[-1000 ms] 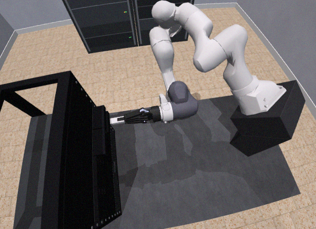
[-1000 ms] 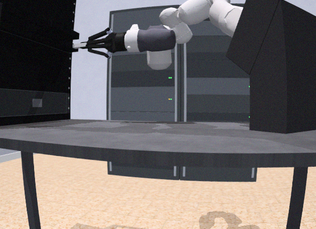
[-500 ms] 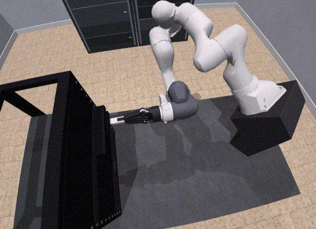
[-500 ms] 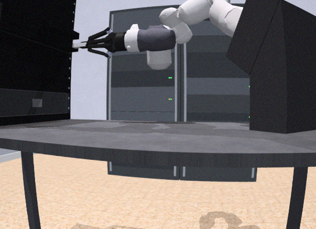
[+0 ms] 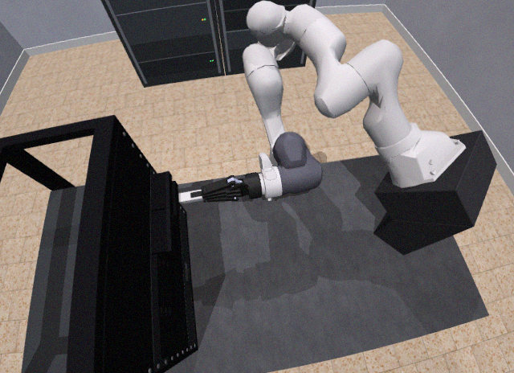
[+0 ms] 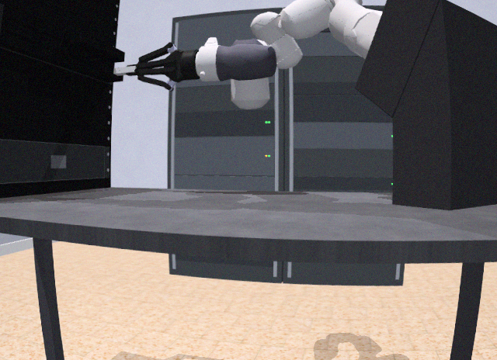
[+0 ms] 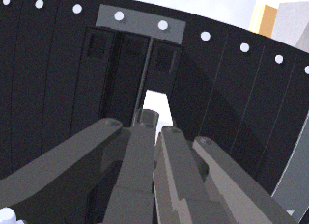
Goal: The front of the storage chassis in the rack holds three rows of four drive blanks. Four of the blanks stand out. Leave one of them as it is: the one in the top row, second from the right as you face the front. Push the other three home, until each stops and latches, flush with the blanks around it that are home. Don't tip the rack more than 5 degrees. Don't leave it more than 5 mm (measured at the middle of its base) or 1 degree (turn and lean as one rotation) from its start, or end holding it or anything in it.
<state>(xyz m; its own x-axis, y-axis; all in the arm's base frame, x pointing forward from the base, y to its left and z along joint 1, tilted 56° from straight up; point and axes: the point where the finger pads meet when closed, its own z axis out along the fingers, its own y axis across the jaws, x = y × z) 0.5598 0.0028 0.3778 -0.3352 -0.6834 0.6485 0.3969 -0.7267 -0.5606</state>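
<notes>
Exterior view, left to right: the black rack (image 6: 60, 108) fills the left edge, the storage chassis (image 6: 116, 55) jutting from its front, and the gripper (image 6: 120, 69) meets that front with its pale fingertips (image 6: 122, 69) pinched together and nothing between them. Behind it the arm (image 6: 245, 61) runs level, then up and over to the black pedestal (image 6: 433, 108) at the right, all on a grey table (image 6: 241, 228). From above, the closed fingers appear to touch or sit just short of a protruding drive blank (image 5: 161, 186) near the far end of the chassis; which row it belongs to cannot be told. The wrist view shows mostly dark panels beyond the pale fingertips. The push looks best made straight along the blank's travel, centred on its face, slow and steady, so the rack neither slides nor leans, stopping once the blank sits level with its neighbours, then backing straight away.
</notes>
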